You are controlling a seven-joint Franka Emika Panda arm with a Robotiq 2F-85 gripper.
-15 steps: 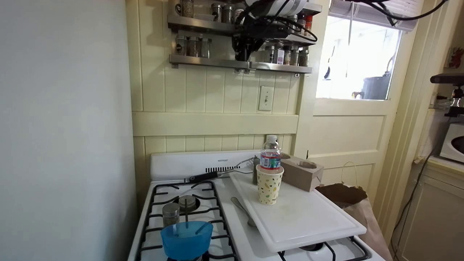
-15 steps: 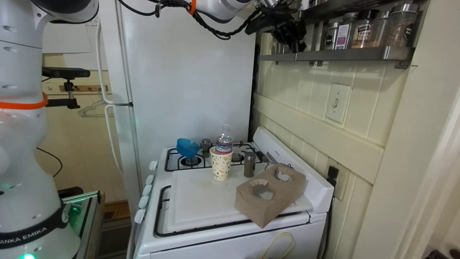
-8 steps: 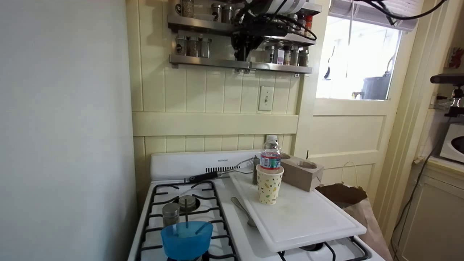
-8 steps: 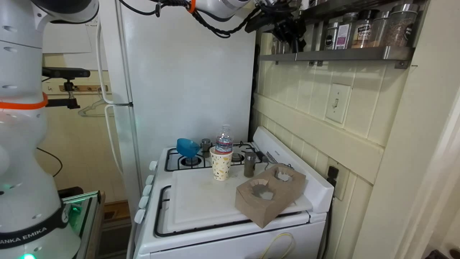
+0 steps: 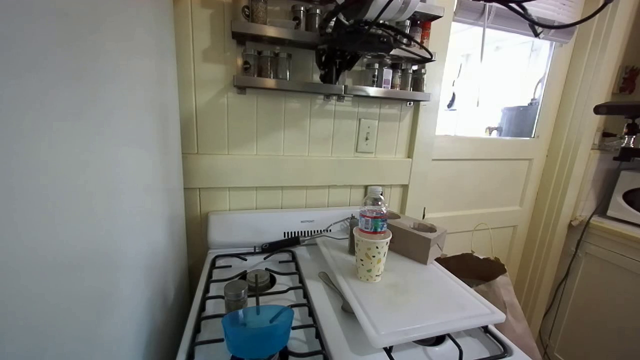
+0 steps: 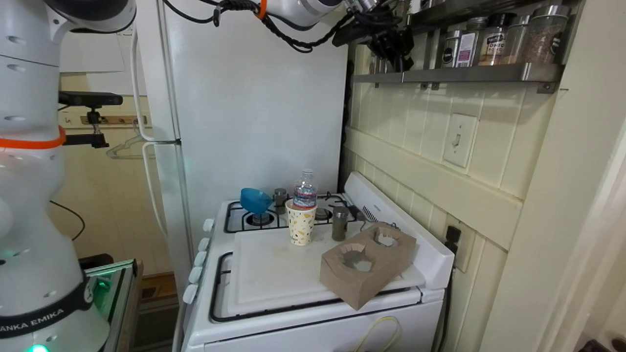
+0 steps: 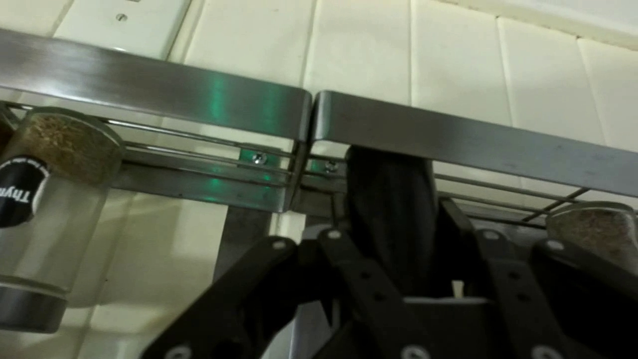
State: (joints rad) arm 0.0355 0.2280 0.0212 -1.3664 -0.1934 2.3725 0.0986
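Note:
In the wrist view, which stands upside down, my gripper is shut on a dark, rounded object held between its fingers. The object's far end sits behind the front rail of the metal shelf, just beside the joint between two shelf sections. Whether it rests on the shelf's wires I cannot tell. A jar labelled Thyme stands on one side, and a second jar on the other. In both exterior views the gripper is at the lower shelf, where black object and black fingers blend together.
An upper shelf with jars lies close behind the wrist, and cables loop around it. Below, on the stove, are a white cutting board, a patterned cup with a bottle in it, a blue bowl and a cardboard carrier.
My gripper and the dark object have shifted slightly to the left in both exterior views, along the lower shelf. The grip looks the same; the things on the stove have not moved.

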